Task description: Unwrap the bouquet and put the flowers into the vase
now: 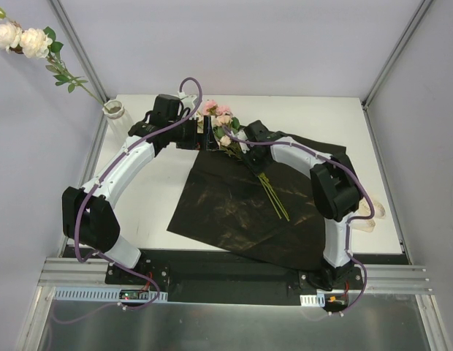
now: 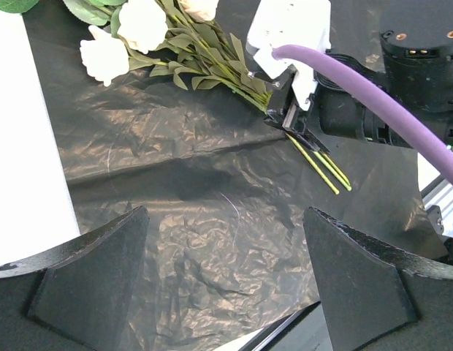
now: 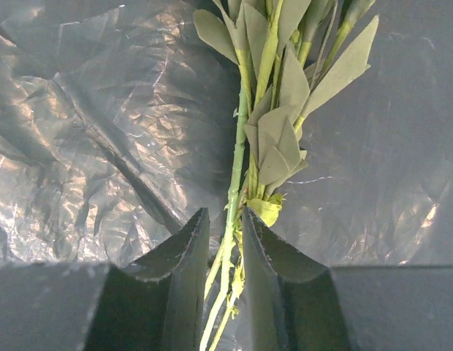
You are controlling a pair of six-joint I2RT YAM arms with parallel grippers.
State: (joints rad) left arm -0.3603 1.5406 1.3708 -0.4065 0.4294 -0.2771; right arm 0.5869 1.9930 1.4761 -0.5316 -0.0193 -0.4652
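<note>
Lying unwrapped on the flat black paper (image 1: 226, 212), most flowers (image 1: 223, 121) await the vase (image 1: 114, 110) at the worktop's (image 1: 153, 197) far-left corner, which holds two cream roses (image 1: 22, 38). Right hand (image 3: 226, 234) brackets the loose stems (image 3: 235, 168) narrowly, grip uncertain; left hand (image 2: 226, 248) gapes empty.

Your overhead camera looks down from behind both arm bases onto the whole table (image 1: 321, 117). Your left wrist view hangs higher over the black sheet (image 2: 175, 219), facing the right gripper (image 2: 288, 123); your right wrist view sits close on the stems (image 3: 234, 175), which all three share
</note>
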